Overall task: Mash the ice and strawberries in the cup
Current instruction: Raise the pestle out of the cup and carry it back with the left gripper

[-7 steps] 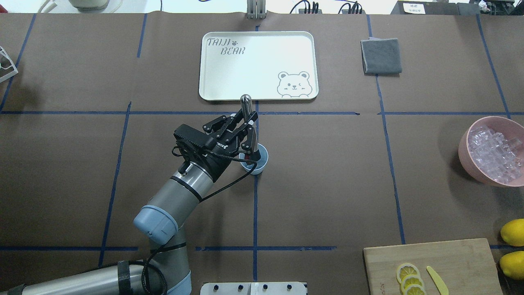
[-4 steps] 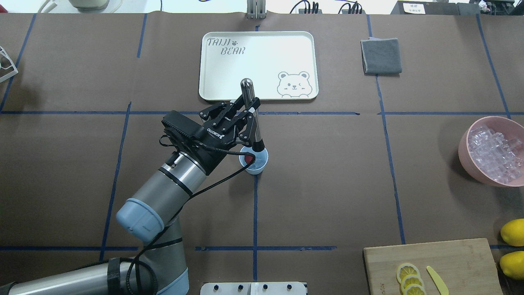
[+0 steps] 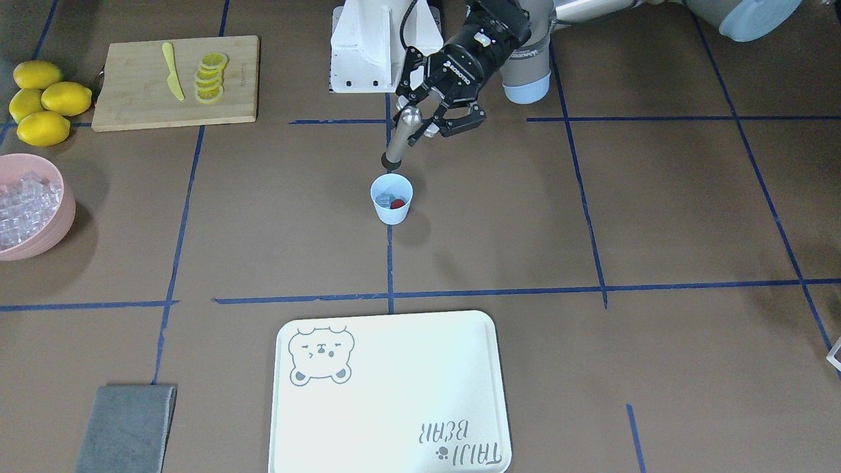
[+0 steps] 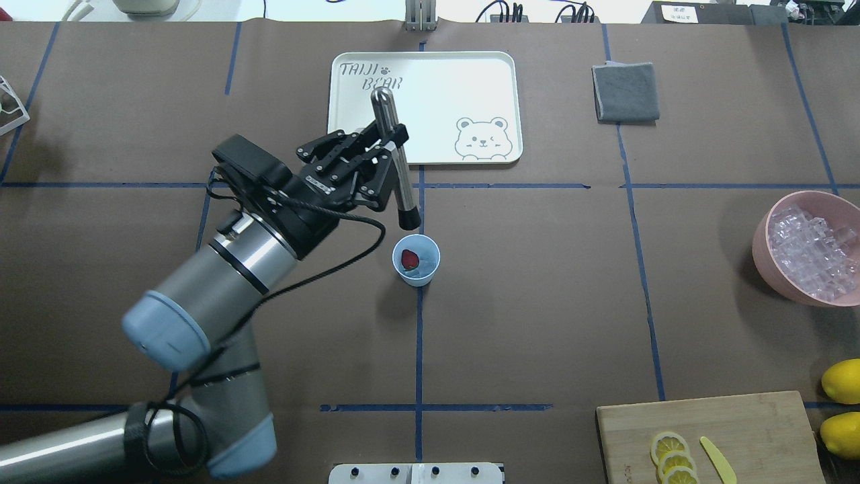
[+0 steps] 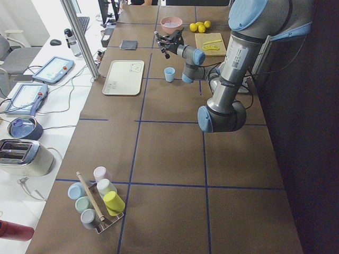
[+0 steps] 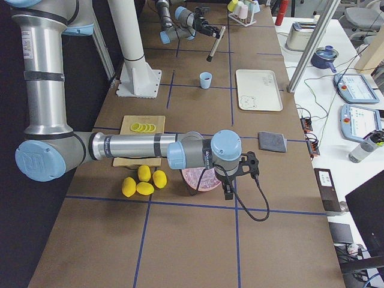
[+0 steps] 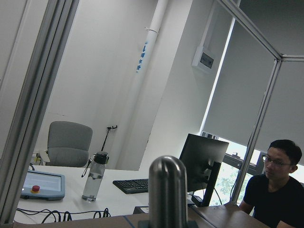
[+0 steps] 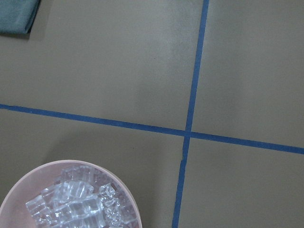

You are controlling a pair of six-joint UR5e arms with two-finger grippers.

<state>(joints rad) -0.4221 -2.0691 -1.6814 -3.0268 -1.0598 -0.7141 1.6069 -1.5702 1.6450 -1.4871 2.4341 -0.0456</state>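
Note:
The small light-blue cup (image 4: 416,277) stands at the table's middle, with a red strawberry (image 4: 409,258) and clear ice (image 3: 386,196) inside it. My left gripper (image 4: 392,140) is shut on a steel muddler (image 4: 402,185), which hangs tilted with its dark lower end well above the cup. In the front-facing view the left gripper (image 3: 418,124) holds the muddler (image 3: 397,143) over the cup (image 3: 391,209). My right gripper (image 6: 230,178) hovers over the pink bowl; it is open.
A white bear tray (image 4: 349,144) lies beyond the cup. A pink bowl (image 4: 762,250) of ice cubes sits at far right, with a cutting board (image 4: 752,430) carrying lemon slices and a yellow knife, whole lemons (image 4: 841,380) and a grey cloth (image 4: 625,91).
My left gripper has lifted the muddler out of the cup and drawn it straight up. The strawberry and ice now show uncovered.

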